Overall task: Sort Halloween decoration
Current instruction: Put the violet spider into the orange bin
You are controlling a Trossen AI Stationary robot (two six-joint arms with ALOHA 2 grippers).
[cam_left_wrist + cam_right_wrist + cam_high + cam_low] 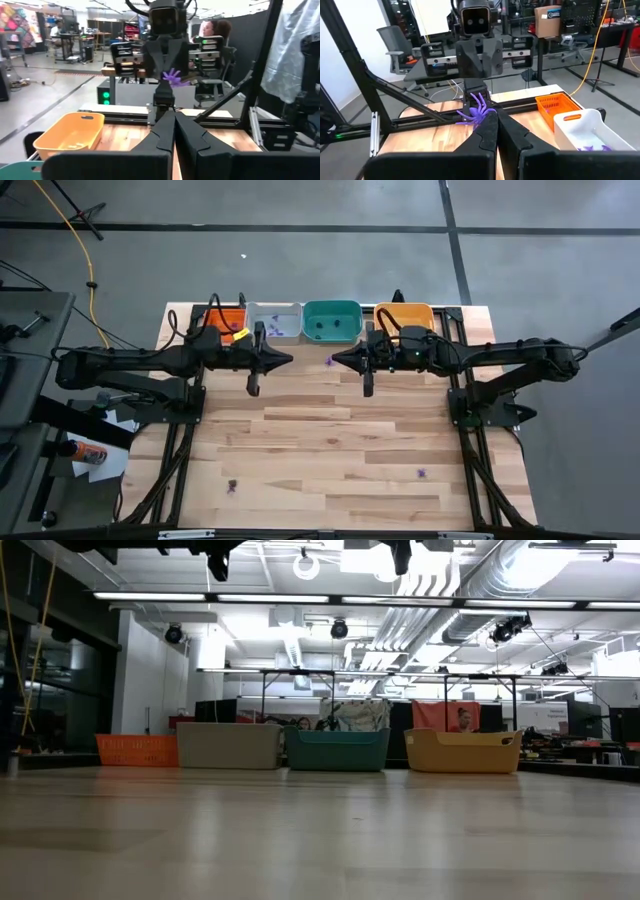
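Right claw — closed on purple spider, over the surface's back edge | left claw — closed, empty, facing it | loose trinkets near front edge | risk: thin leg-tip grip may slip, spider missing the grey tray

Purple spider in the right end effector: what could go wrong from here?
1. The right end effector pinches the purple spider only at its very tip, above the table; it might slip out.
2. The shut left end effector faces it tip to tip; advancing could collide.
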